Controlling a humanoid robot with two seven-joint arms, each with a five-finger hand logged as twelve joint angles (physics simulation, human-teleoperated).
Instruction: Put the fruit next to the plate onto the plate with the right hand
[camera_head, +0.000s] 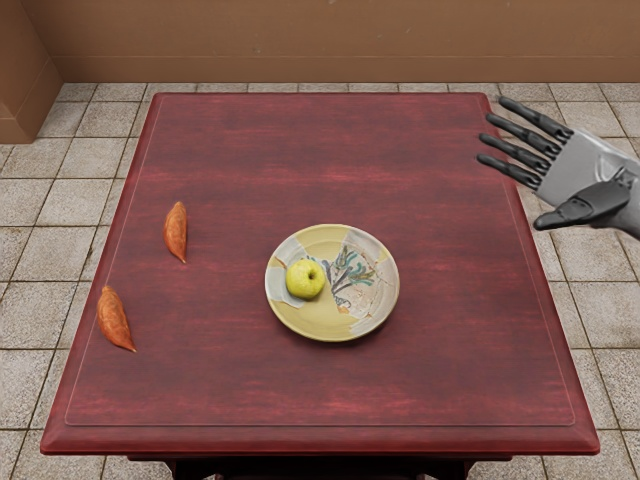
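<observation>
Head view: right hand (572, 170) comes in from the right edge, hanging over the far right corner of the table (330, 150). Fingers (515, 152) are spread straight and point left, thumb (585, 208) held off below them. Nothing in the grip; the hand is released. Left arm does not show.

Outward from the hand: a wide stretch of bare red tabletop, then the plate (330, 328) near the middle, well apart from the hand. The apple (306, 278) sits on the plate, left of its centre, beside the painted pattern.

My read: the placing looks done, and what is left is getting clear. To do that well I would keep the hand high and draw it back toward the right edge, with no sweep across the plate, since a round fruit would likely roll at a nudge.

Apple: yellow-green, smooth, roundish, with a small dimple on top. It rests upright and inside the rim.

Far left, well away from the plate: two orange tapered pieces (176, 231) (115, 318), not part of this job.
</observation>
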